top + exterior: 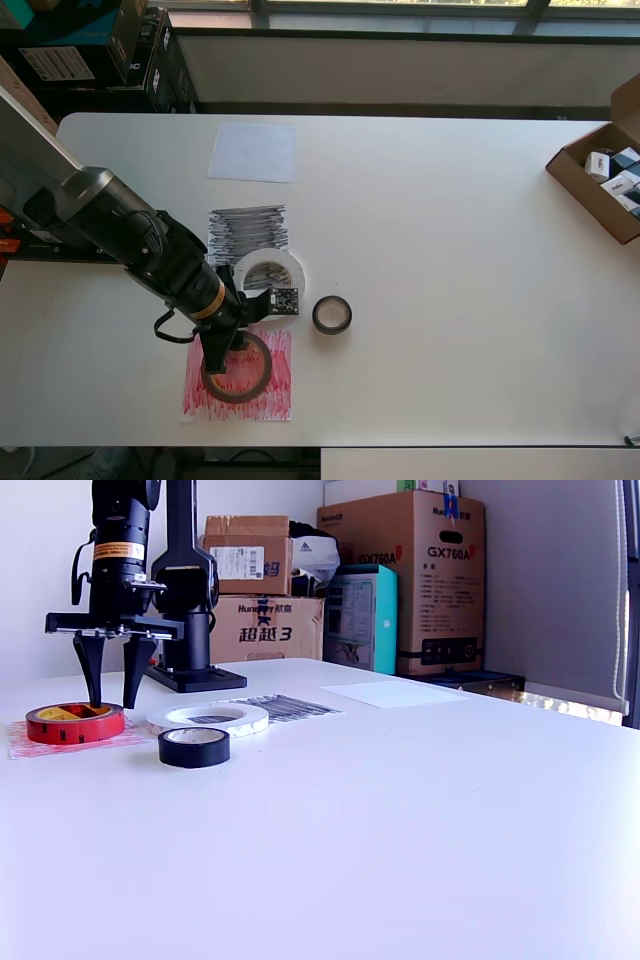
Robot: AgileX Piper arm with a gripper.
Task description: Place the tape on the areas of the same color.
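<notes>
The reddish-brown tape roll (263, 372) (75, 728) lies flat on the scribbled red area (272, 398) (25, 738). My gripper (216, 358) (113, 702) points straight down over the roll's left rim in the overhead view. It is open, its fingertips just above the roll with nothing between them. The wide white ring (291, 268) (170, 720) lies partly over the near edge of the scribbled black area (248, 232) (285, 707). The small black roll (318, 316) (193, 748) sits on bare table beside it. The plain white area (253, 152) (385, 693) lies further back.
An open cardboard box (590, 190) with small packages sits at the overhead view's right table edge. The arm's base (190, 675) stands at the back of the table in the exterior view, with stacked cartons (400, 580) behind it.
</notes>
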